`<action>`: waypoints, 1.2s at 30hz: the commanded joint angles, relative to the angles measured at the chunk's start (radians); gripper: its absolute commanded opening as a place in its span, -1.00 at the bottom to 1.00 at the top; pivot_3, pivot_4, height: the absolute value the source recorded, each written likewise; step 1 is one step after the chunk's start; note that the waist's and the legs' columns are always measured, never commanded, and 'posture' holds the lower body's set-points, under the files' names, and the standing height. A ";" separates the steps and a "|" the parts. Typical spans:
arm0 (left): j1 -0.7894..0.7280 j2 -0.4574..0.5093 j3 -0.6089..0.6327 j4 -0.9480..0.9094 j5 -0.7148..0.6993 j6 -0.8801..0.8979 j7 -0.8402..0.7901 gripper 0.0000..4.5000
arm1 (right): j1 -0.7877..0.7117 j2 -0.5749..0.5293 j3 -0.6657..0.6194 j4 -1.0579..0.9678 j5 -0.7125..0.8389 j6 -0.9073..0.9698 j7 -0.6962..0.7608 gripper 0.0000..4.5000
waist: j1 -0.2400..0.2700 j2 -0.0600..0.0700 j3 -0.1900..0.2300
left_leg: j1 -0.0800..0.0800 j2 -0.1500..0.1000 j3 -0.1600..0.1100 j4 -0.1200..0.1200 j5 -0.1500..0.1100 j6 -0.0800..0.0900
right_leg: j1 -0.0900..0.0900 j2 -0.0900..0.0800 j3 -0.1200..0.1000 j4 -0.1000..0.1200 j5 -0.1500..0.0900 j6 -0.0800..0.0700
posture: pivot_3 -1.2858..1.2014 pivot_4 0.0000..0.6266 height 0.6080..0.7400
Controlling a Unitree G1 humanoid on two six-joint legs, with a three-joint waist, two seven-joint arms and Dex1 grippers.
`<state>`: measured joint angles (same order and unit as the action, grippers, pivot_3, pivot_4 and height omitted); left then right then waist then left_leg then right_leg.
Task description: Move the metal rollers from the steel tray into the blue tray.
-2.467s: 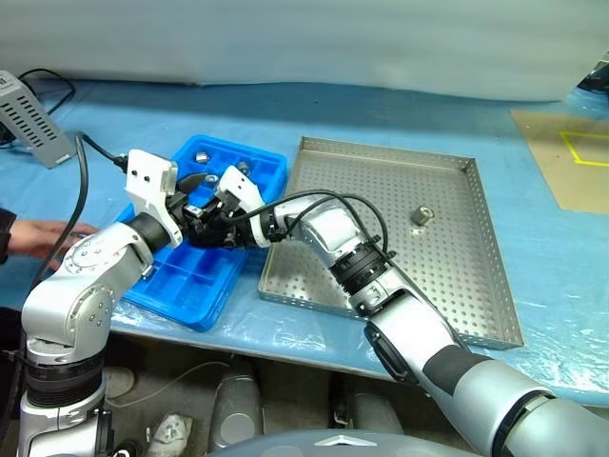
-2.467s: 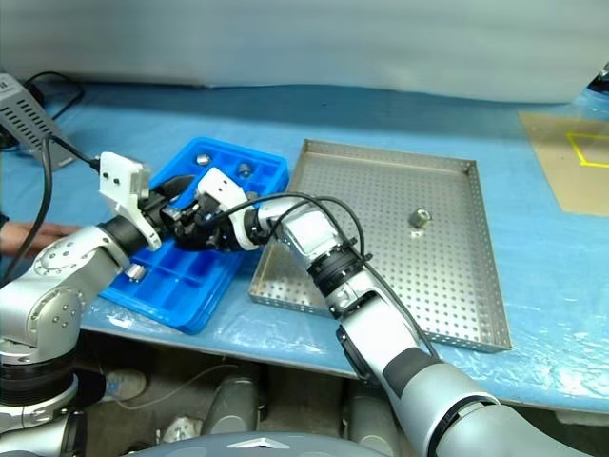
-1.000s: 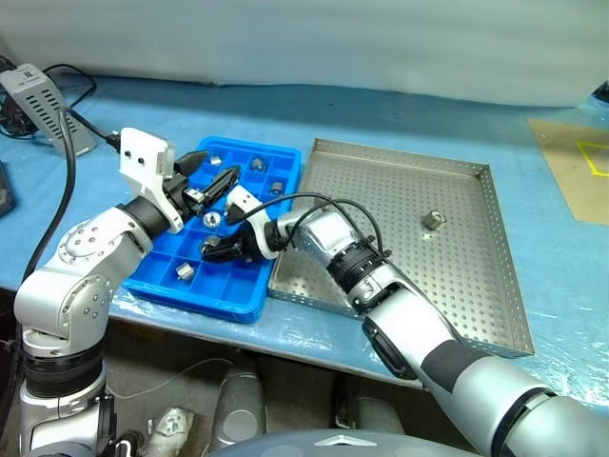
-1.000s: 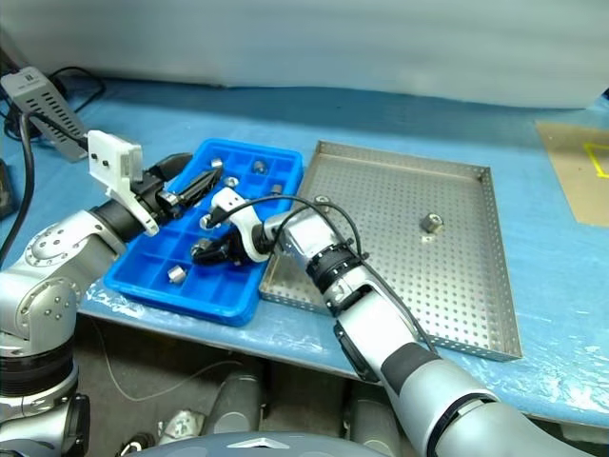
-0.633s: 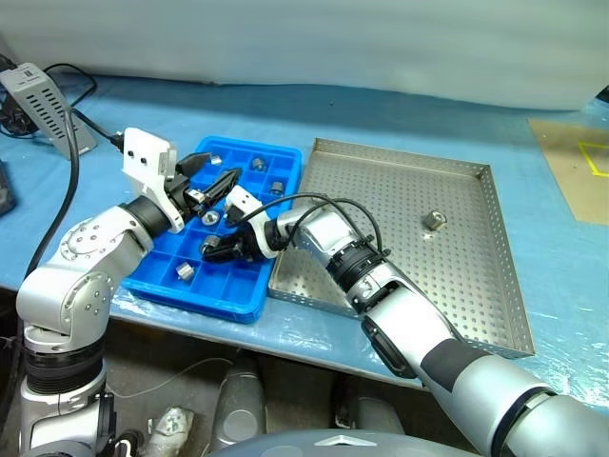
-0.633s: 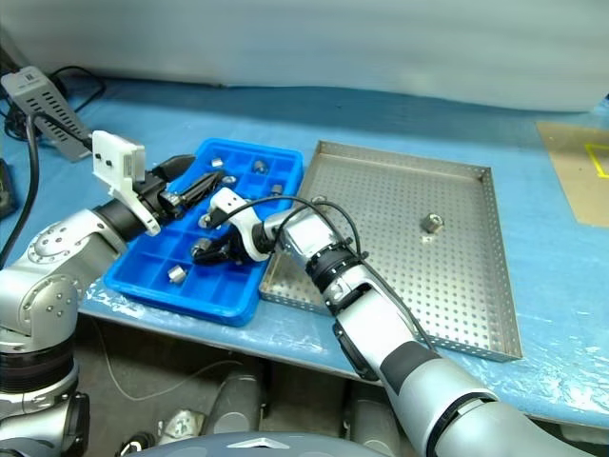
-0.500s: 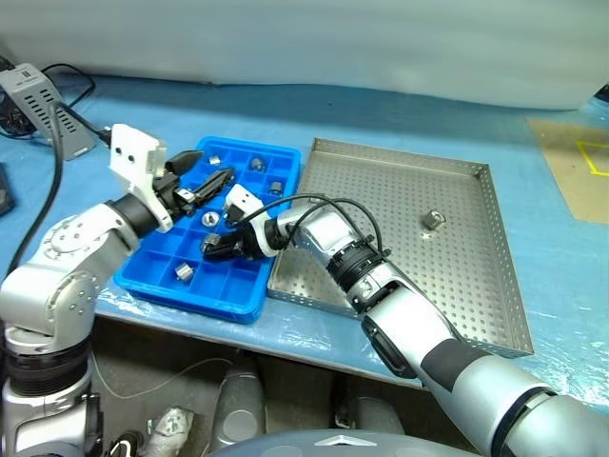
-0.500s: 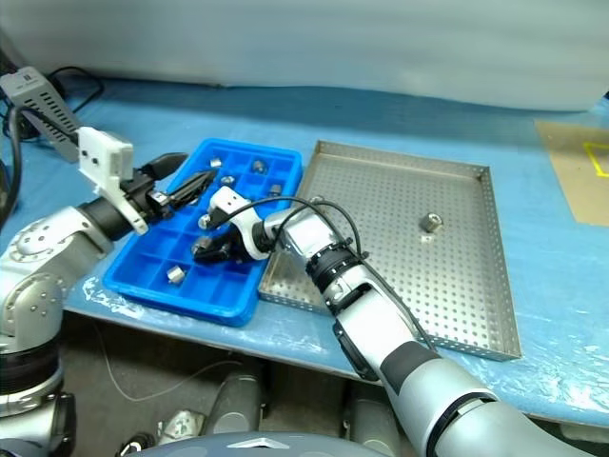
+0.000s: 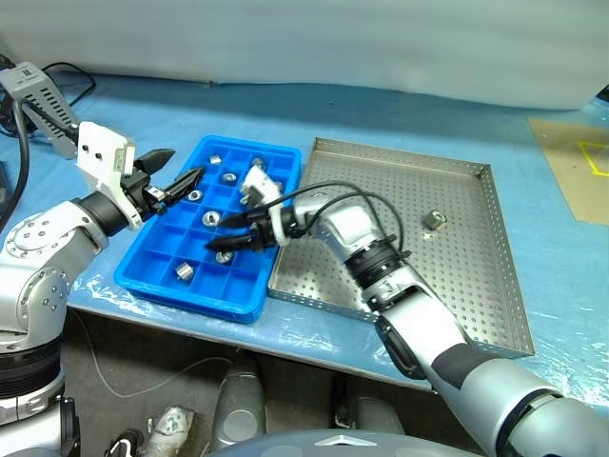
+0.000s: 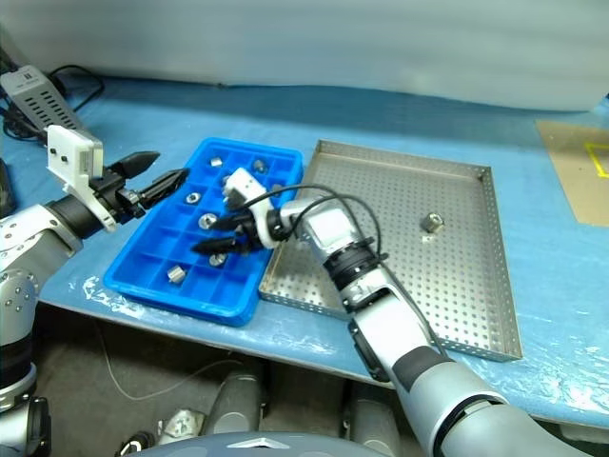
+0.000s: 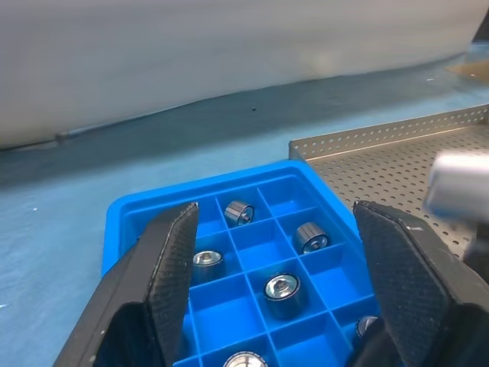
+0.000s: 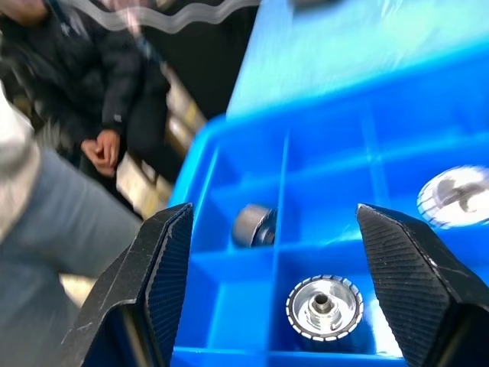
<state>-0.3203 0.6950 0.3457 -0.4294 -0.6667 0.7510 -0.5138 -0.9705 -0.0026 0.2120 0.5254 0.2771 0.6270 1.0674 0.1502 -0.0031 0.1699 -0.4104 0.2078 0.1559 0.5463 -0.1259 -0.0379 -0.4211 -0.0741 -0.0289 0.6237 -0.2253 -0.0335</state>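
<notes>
The right gripper (image 9: pixel 231 234) had just spread its black fingers wide above the bright blue gridded plastic tray (image 9: pixel 162 274), dropping a small shiny metal roller (image 12: pixel 323 306) into a compartment; the left gripper (image 9: pixel 173 167) hovered open nearby. One roller (image 9: pixel 436 220) remained on the perforated steel tray (image 9: pixel 481 286).

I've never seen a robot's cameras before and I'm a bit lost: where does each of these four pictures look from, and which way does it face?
Left eye view: from the head, looking down at the blue tray and steel tray; both arms show.
Right eye view: from the head beside it, same scene; the one roller in the steel tray shows in both.
Left wrist view: along the left gripper and its open fingers, over the blue tray.
Right wrist view: between the right gripper's open fingers, close above the compartments; a person stands behind.
</notes>
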 commanded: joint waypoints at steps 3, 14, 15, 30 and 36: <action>-0.038 0.000 -0.038 0.004 -0.022 -0.025 -0.059 0.52 | -0.009 -0.132 -0.162 -0.165 0.118 0.021 0.015 0.58 | -0.001 0.000 0.000 | 0.000 0.000 0.002 0.000 0.000 0.000 | 0.000 0.000 0.000 0.000 0.000 0.000 | 0.12 -0.52 1.00; -0.150 -0.058 -0.173 0.122 0.047 -0.102 -0.117 0.52 | -0.009 -0.127 -0.210 0.065 -0.038 -0.223 -0.350 0.58 | -0.059 -0.001 0.000 | 0.000 0.000 0.010 0.000 0.001 0.000 | -0.001 0.001 0.001 0.001 0.000 -0.001 | 0.05 -0.52 1.00; -0.159 -0.059 -0.175 0.132 0.051 -0.105 -0.122 0.52 | -0.014 -0.122 -0.218 0.085 -0.044 -0.242 -0.374 0.66 | -0.060 -0.001 0.000 | 0.000 0.000 0.011 0.000 0.000 0.000 | -0.002 0.001 0.001 0.001 0.000 -0.001 | 0.05 -0.52 1.00; -0.162 -0.054 -0.170 0.118 0.053 -0.091 -0.128 0.52 | -0.074 -0.046 -0.215 0.426 -0.153 -0.422 -0.576 0.97 | -0.059 0.000 0.000 | 0.000 0.000 0.012 0.002 -0.001 0.002 | -0.002 0.000 0.001 0.001 0.000 -0.001 | 0.07 -0.52 1.00; -0.156 -0.057 -0.172 0.101 0.054 -0.081 -0.117 0.52 | -0.081 -0.044 -0.209 0.504 -0.185 -0.480 -0.602 0.97 | -0.058 0.000 0.000 | 0.000 0.000 0.012 0.002 -0.001 0.002 | -0.002 0.000 0.001 0.001 0.000 -0.001 | 0.07 -0.52 1.00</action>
<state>-0.4694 0.6289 0.1542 -0.2882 -0.6076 0.6730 -0.6362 -1.0332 -0.0475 0.0038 1.0314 0.1023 0.1754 0.4646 0.0922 -0.0035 0.1697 -0.4107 0.2082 0.1674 0.5484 -0.1267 -0.0359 -0.4227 -0.0738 -0.0276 0.6247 -0.2254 -0.0346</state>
